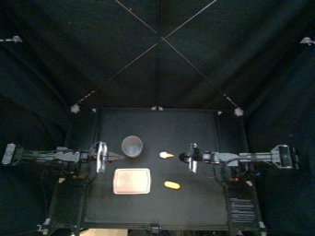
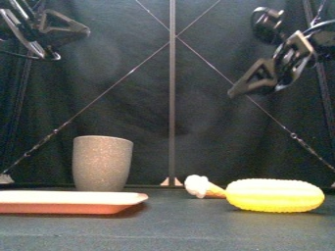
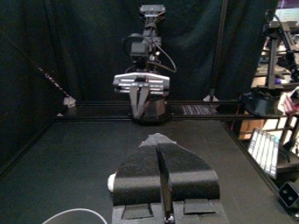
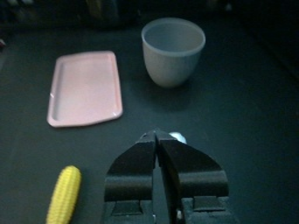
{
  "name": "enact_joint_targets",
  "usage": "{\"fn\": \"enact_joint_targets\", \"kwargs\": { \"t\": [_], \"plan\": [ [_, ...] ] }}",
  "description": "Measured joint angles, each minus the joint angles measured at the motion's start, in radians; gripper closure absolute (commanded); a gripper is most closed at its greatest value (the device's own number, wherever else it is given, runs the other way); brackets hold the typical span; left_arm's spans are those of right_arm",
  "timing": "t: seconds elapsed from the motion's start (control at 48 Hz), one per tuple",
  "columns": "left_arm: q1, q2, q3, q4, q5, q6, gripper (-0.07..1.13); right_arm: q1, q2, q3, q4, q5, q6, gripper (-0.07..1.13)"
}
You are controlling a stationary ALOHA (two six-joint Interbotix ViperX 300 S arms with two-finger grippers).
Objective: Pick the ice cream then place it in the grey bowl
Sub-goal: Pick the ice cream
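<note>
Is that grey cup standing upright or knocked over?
Upright: the grey cup stands on its base, open mouth up, behind the pink tray.

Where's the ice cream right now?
In the top view the ice cream lies mid-table, just right of the grey cup and behind the yellow corn.

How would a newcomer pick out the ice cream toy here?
On the black table, find the tall grey speckled cup. Just to its right in the top view lies the small pale ice cream toy, unlike the longer bright-yellow corn cob nearer the front.
</note>
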Motion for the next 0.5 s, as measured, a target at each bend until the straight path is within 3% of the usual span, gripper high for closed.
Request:
{"fn": "enact_joint_targets", "kwargs": {
  "t": [0.125, 0.188, 0.5],
  "plan": [
    [0.000, -0.002, 0.002, 0.000, 0.006, 0.000, 1.08, -0.023, 0.135, -0.049, -0.018, 0.041, 0.000, 0.11],
    [0.000, -0.002, 0.002, 0.002, 0.006, 0.000, 1.07, -0.028, 0.181, -0.066, -0.020, 0.049, -0.003, -0.02],
    [-0.002, -0.003, 0.003, 0.000, 0.008, 0.000, 1.07, -0.034, 0.334, -0.160, -0.023, 0.094, -0.003, 0.06]
  ]
}}
